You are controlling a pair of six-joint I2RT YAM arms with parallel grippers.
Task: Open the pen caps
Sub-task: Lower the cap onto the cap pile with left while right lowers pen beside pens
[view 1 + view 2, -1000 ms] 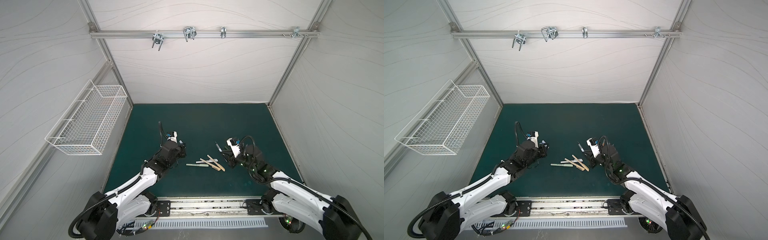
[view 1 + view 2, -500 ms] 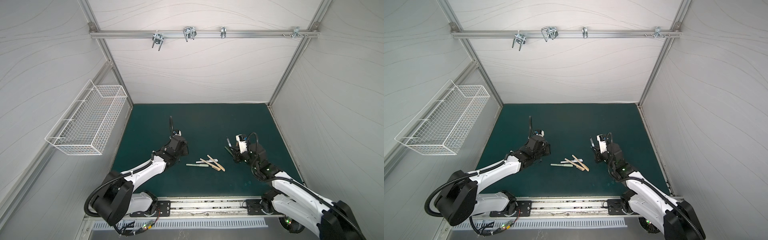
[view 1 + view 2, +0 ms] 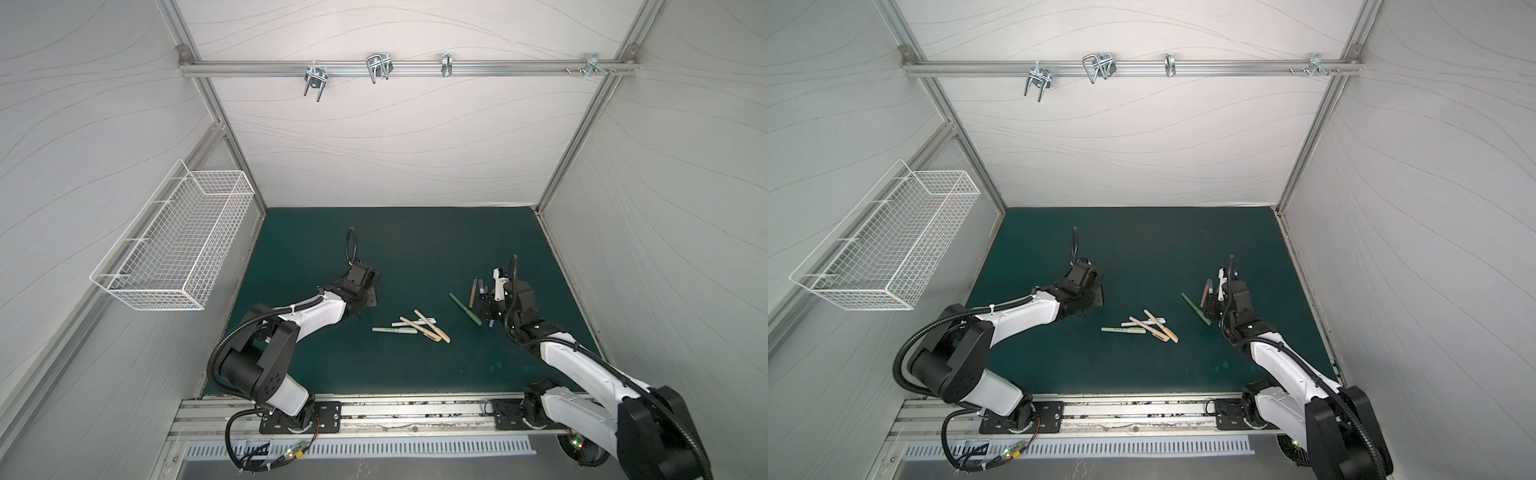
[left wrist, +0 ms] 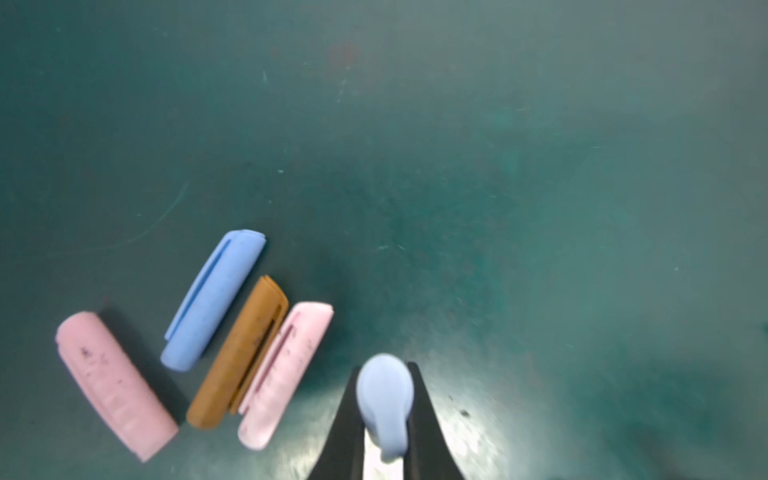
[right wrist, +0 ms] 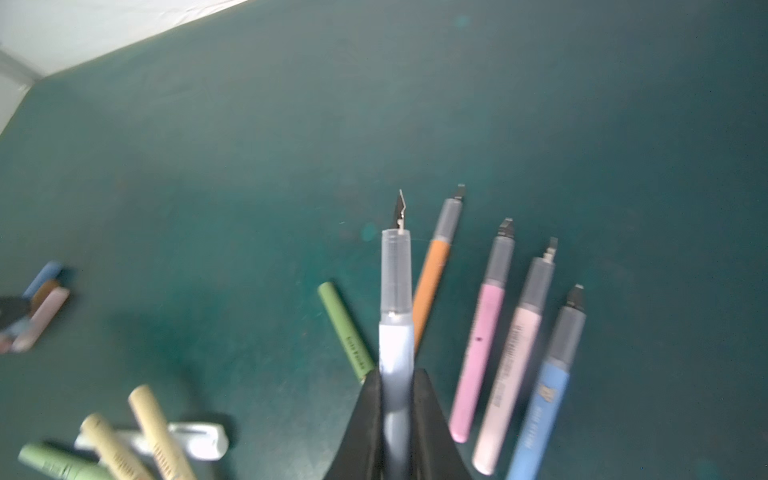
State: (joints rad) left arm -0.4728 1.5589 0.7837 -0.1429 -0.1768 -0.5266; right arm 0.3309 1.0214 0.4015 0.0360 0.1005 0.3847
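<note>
While the left claw (image 4: 384, 370) is clamped on a pale blue cap (image 4: 384, 399) beside four loose caps (image 4: 239, 353) on the counter (image 4: 457, 166), and the right claw (image 5: 397, 374) on the bare-nibbed pen (image 5: 397, 291), a careless release may scatter those caps or roll the pen into neighbouring pens (image 5: 478, 353).

The dark green surface (image 3: 415, 249) carries three groups. Toward the left lie four loose caps: a pink cap (image 4: 114, 384), a blue cap (image 4: 212, 299), and a brown cap (image 4: 239, 353) touching a second pink cap (image 4: 286, 374). In the middle, capped pens (image 3: 432, 326) cross in a small heap. Toward the right lie a green pen (image 5: 347, 332) and, fanned beside it, four uncapped pens (image 5: 478, 357).
</note>
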